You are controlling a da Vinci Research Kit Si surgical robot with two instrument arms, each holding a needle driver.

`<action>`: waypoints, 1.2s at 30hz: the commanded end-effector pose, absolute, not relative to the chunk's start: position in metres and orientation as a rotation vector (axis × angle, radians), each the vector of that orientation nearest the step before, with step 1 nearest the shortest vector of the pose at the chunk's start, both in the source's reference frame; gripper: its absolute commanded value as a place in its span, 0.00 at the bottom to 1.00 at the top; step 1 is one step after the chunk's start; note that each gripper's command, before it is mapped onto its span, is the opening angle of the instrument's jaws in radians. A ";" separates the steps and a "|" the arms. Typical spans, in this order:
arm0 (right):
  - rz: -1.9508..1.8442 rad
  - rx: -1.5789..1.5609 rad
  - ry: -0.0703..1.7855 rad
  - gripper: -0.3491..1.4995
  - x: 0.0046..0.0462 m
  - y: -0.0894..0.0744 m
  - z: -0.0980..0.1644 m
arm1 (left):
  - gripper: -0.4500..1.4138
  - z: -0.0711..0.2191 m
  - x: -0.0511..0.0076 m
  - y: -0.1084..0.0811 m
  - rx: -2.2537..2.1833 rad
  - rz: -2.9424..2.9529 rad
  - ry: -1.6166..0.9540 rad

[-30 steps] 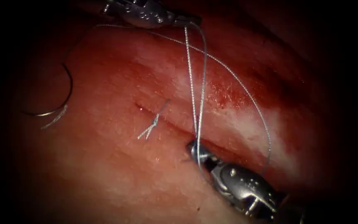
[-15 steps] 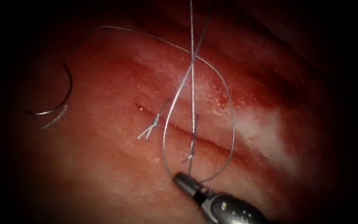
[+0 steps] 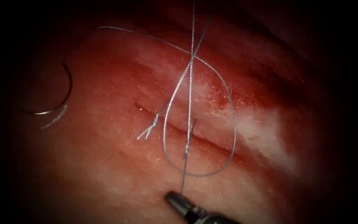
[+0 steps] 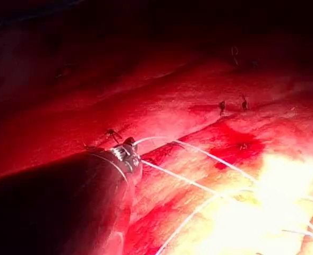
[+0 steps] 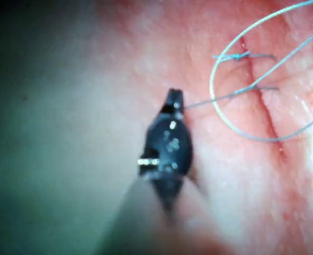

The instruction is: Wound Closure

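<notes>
Right tool (image 3: 178, 200): we found its jaws clenched on the short thread (image 3: 184, 174) end, low, left of the cut (image 3: 175, 126). Left tool (image 4: 125, 154): grasp unclear to us. Loop (image 3: 228, 124): open, straddling the cut. Needle (image 3: 61, 97): free, lying on the tissue (image 3: 117, 166) far left. We judged that steady, opposed, level tension would seat the throw squarely.

right tool (image 3: 178, 200) low, jaws closed on thread (image 3: 184, 176)
</notes>
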State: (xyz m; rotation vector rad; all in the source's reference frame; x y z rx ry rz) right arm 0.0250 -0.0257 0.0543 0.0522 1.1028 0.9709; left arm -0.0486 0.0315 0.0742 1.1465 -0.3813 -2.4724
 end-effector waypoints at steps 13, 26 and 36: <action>0.918 0.078 1.072 0.00 0.0264 -0.031 0.056 | 0.00 0.077 -0.0493 0.033 1.163 -2.448 -0.415; 0.917 0.090 1.073 0.00 0.0255 -0.030 0.055 | 0.00 0.076 -0.0475 0.029 1.307 -2.397 -0.315; 0.918 0.093 1.115 0.18 0.0249 -0.028 0.054 | 0.00 0.072 -0.0457 0.022 1.500 -2.300 -0.147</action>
